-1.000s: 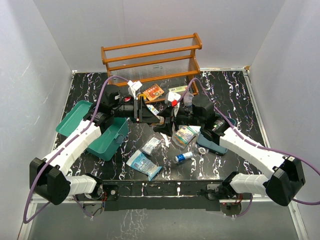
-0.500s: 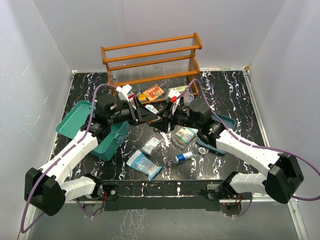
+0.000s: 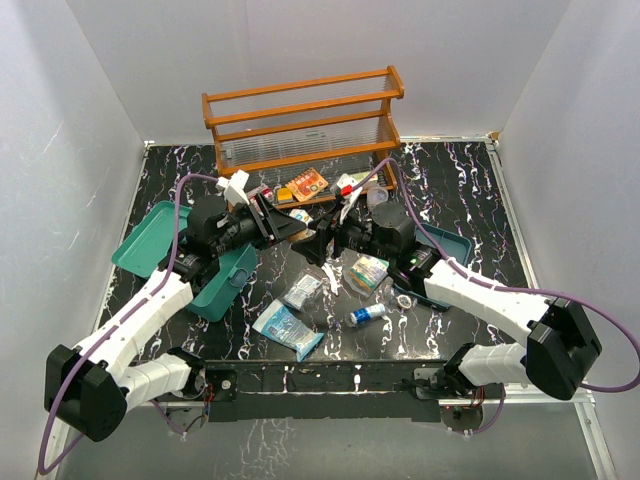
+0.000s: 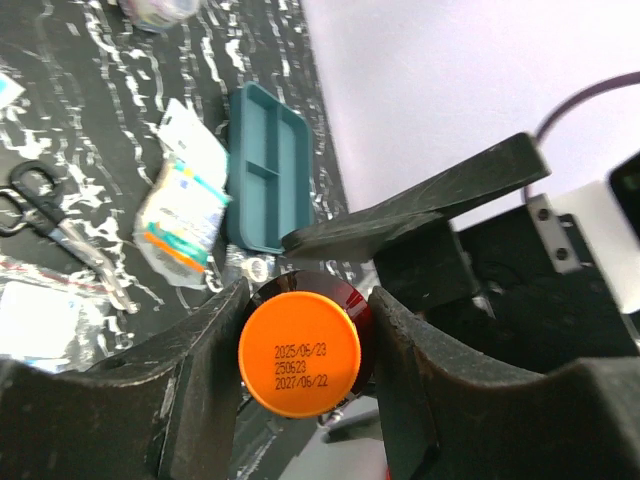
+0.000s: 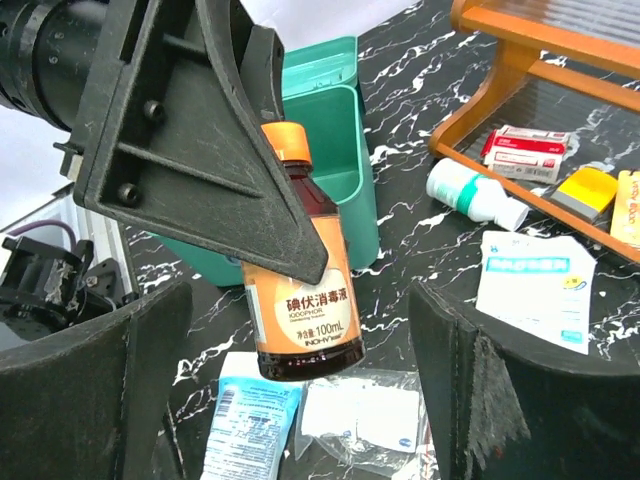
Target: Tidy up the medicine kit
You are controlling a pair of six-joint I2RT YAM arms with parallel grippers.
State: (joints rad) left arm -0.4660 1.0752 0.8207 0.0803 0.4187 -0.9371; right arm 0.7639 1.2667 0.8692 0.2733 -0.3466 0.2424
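You see:
- wooden rack [image 3: 296, 103] at table's back; orange box [image 3: 307, 184] in its base, white bottle [image 5: 470, 192] lying at its near rail
- blue-grey tray [image 4: 262, 170], three compartments, on the right
- toward front: blue-white packet [image 3: 285, 328], clear pouch [image 3: 302, 291], striped pack [image 3: 368, 272], blue-capped tube [image 3: 367, 314]
- scissors [image 4: 60, 232] flat on table

White walls [image 3: 300, 40], black marbled table [image 3: 470, 190]

White arms [image 3: 140, 310] with black joints [image 3: 75, 385], black hands [image 3: 288, 224], purple cables [image 3: 175, 220].

bottle [image 5: 300, 310]: shoulder behind left hand [image 4: 305, 300] | medicine kit [image 3: 222, 295]: part under left arm [image 3: 150, 300]
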